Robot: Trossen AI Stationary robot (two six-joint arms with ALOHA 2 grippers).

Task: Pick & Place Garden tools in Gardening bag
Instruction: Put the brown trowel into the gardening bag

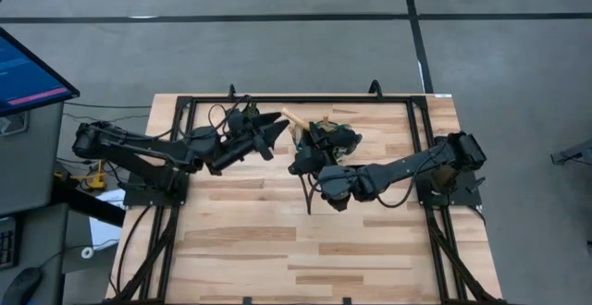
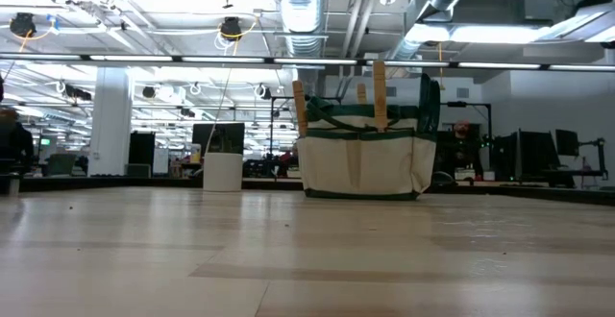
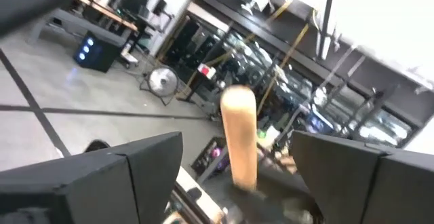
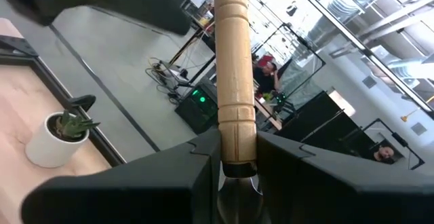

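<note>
While daylight-white ceiling lamps and silver ducts are filling the big workshop behind it, the butcher-block table (image 1: 305, 240) is lying bare across most of its pale planks, ringed by a black metal frame (image 1: 296, 99). Grey floor with dark seams is surrounding the table in the high view, and a blue-lit monitor (image 1: 28, 72) is leaning in at the left edge. Desks, screens and a seated person are showing far back in the room.

Toward the far middle of the table the gardening bag (image 2: 365, 158) is standing upright, cream canvas with green trim and outer pockets. Three tan wooden trowel handles (image 2: 380, 94) are sticking up out of its top in the low view, one at the left rim, one short in the middle, one tall to the right. Just left of the bag, and apart from it, a small white pot (image 2: 222, 171) is sitting; the right wrist view is showing its green plant (image 4: 70, 124).

Over the bag, the right gripper (image 4: 234, 157) is clamping narrowly around a trowel (image 4: 234, 81) at the collar where handle meets blade, handle pointing away. Beside the bag's left, the left gripper (image 3: 230, 176) is hanging with its fingers spread wide, a blurred wooden handle (image 3: 240, 142) showing between them without touching.
</note>
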